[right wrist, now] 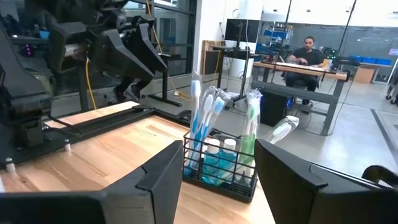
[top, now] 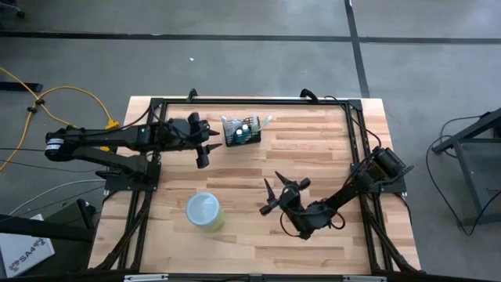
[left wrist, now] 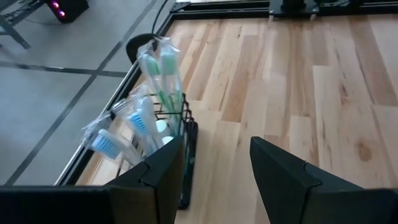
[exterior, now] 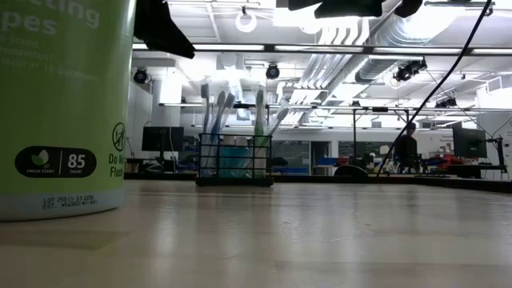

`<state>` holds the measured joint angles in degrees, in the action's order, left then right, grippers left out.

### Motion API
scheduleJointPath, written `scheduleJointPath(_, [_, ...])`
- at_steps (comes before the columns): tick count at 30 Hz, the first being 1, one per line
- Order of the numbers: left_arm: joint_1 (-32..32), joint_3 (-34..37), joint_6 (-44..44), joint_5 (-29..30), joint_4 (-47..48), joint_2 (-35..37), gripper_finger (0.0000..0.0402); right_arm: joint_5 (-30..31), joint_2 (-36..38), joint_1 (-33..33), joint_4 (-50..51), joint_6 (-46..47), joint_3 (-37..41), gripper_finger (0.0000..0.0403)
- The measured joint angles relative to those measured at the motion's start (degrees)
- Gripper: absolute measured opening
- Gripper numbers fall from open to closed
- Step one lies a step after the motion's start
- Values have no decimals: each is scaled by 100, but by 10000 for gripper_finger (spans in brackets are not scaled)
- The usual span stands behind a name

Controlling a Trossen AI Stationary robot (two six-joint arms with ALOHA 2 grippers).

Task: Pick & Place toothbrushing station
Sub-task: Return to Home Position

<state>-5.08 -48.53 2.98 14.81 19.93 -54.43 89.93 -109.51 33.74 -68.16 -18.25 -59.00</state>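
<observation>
The toothbrushing station [top: 241,131] is a small black wire-mesh holder. It stands on its base near the table's far edge, with several wrapped toothbrushes [left wrist: 152,81] upright in it. It also shows in the low view [exterior: 234,162] and the right wrist view [right wrist: 217,163]. My left gripper [top: 209,146] is open just left of the holder. In the left wrist view the holder [left wrist: 180,134] stands beside one finger [left wrist: 158,174], not between the two. My right gripper [top: 271,197] is open and empty over the table's middle, pointing at the holder from a distance.
A round yellow-green canister with a pale lid [top: 205,211] stands near the table's near-left part and fills the left of the low view [exterior: 64,104]. A black frame [top: 258,100] runs round the table. A person [right wrist: 305,50] sits at a desk beyond the table.
</observation>
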Motion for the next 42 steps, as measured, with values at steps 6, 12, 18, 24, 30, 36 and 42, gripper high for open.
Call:
scheduleJointPath(6, [151,0,-43,0,26,0,175,-22,0,92,492,365,0,190])
scheduleJointPath(12, [225,0,22,-419,24,-2,175,-205,0,154,547,669,2,190])
scheduleJointPath(18, [-364,1,201,-1785,50,43,175,-904,139,-24,468,756,2,190])
scheduleJointPath(24, [-1249,2,324,-2576,196,373,175,-1963,550,-385,983,848,2,190])
scheduleJointPath(30, [-1920,2,530,-3521,482,789,175,-3951,1371,-1079,3846,2732,2,190])
scheduleJointPath(36, [-2143,206,608,-3908,678,1046,175,-4852,1587,-1701,5033,3551,9,190])
scheduleJointPath(42, [-2144,777,519,-3978,484,1429,175,-4913,1600,-1847,4944,3479,169,190])
